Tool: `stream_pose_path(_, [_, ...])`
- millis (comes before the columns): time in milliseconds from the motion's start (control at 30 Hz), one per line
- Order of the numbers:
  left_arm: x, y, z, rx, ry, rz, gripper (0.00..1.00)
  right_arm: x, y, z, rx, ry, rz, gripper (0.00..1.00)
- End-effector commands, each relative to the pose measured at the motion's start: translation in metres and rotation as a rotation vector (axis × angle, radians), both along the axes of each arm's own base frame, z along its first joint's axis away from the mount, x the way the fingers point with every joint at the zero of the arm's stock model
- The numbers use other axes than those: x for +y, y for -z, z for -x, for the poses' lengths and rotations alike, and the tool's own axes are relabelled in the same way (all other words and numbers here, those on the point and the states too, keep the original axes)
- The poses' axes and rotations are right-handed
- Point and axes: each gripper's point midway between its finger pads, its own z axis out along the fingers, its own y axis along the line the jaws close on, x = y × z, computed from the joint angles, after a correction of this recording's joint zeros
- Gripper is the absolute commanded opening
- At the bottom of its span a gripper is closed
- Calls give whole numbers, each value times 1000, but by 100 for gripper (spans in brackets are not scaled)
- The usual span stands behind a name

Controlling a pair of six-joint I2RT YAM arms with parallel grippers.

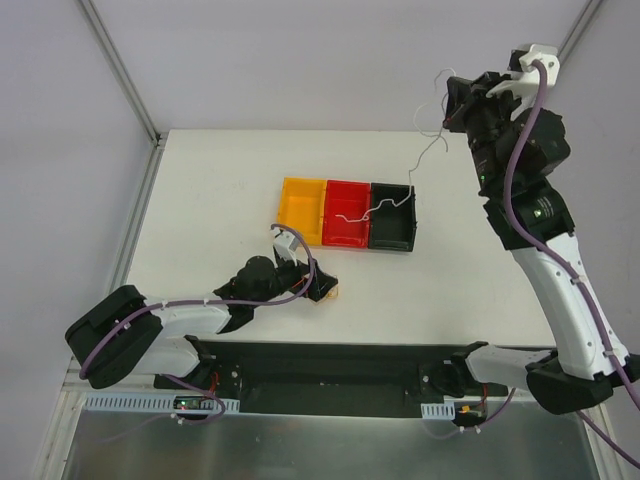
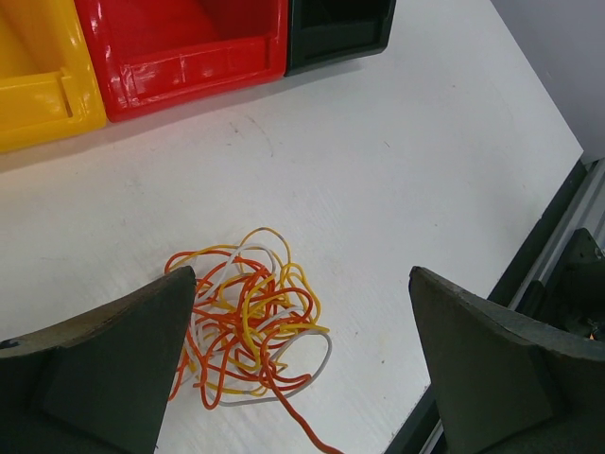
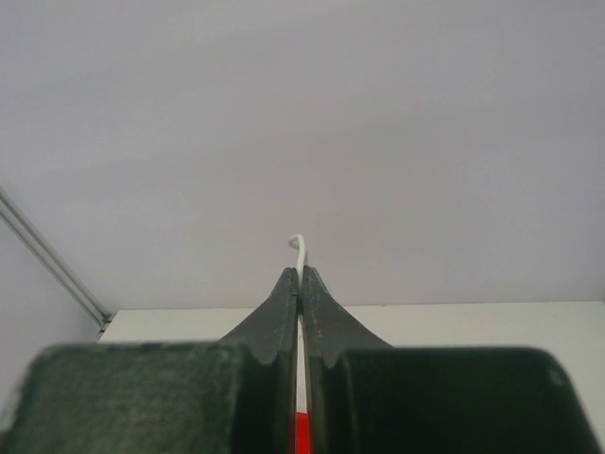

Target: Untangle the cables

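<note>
- The left gripper [image 2: 301, 293] is low over the table [image 2: 425, 161], with its fingers [image 2: 104, 369] spread wide and nothing held between them.
- The clump [image 2: 250, 317] of orange, yellow and white cables lies on the table in the gap between those fingers. One side of it is hidden behind a finger.
- One orange strand trails out of the clump toward the near table edge.
- From above, the left gripper [image 1: 322, 285] sits in front of the bins, and a bit of orange clump [image 1: 331, 293] shows at its tip.
- The right gripper [image 3: 300, 274] is pressed shut on a white wire [image 3: 298, 246], whose curled end pokes out past the fingertips.
- The right gripper [image 1: 450, 100] is raised high above the far right of the table.
- The white wire [image 1: 382, 206] hangs down from it, crosses the black bin [image 1: 395, 238] and ends in a wavy tail in the red bin [image 1: 350, 192].
- The yellow bin [image 1: 300, 200], the red bin and the black bin stand touching in a row at mid-table.
- The white wire is well apart from the clump.
- In the left wrist view the yellow bin [image 2: 38, 85], red bin [image 2: 180, 57] and black bin [image 2: 340, 33] line the far side of the table beyond the clump.
</note>
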Motion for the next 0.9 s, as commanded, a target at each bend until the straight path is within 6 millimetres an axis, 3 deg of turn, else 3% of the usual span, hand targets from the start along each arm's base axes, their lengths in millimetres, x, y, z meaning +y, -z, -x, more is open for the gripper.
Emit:
stream_pose_path(0, [-2,-19,-1,-74,14,45,95,-7,-48,4,-100,-52,-123,1])
stream_pose_path(167, [-5,-19,-1,-74,26,44,96,-13,-76,9,-135,-61,-130,1])
stream_pose_path(333, [-4,-19,-1,-74,26,44,97,-21,-84,12,-151,-47,-135,1])
stream_pose_path(467, [-4,-18,0,-72,28,43,97,-22,-74,1,-120,-33,-119,1])
stream_pose_path(733, [-4,-18,0,-72,29,43,98,-24,-33,-29,-31,8,-91,1])
stream_pose_path(867, [-5,-18,0,-73,31,43,98,-24,-38,-28,-34,0,-88,1])
